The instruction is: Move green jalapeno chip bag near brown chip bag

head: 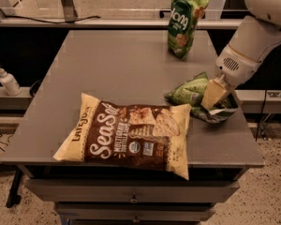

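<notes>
The brown chip bag (pixel 131 135), large, dark brown and cream with white "Sea Salt" script, lies flat at the front of the grey table (pixel 117 64). The small light-green jalapeno chip bag (pixel 189 92) lies just right of the brown bag's upper right corner, close to it or touching. My gripper (pixel 214 96) reaches in from the right on a white arm and sits on the green bag's right end, over its crumpled dark edge.
A taller dark-green pouch (pixel 185 20) with big white letters stands at the table's far right. A white pump bottle (pixel 8 80) stands on a ledge to the left. The table's right edge runs just past the gripper.
</notes>
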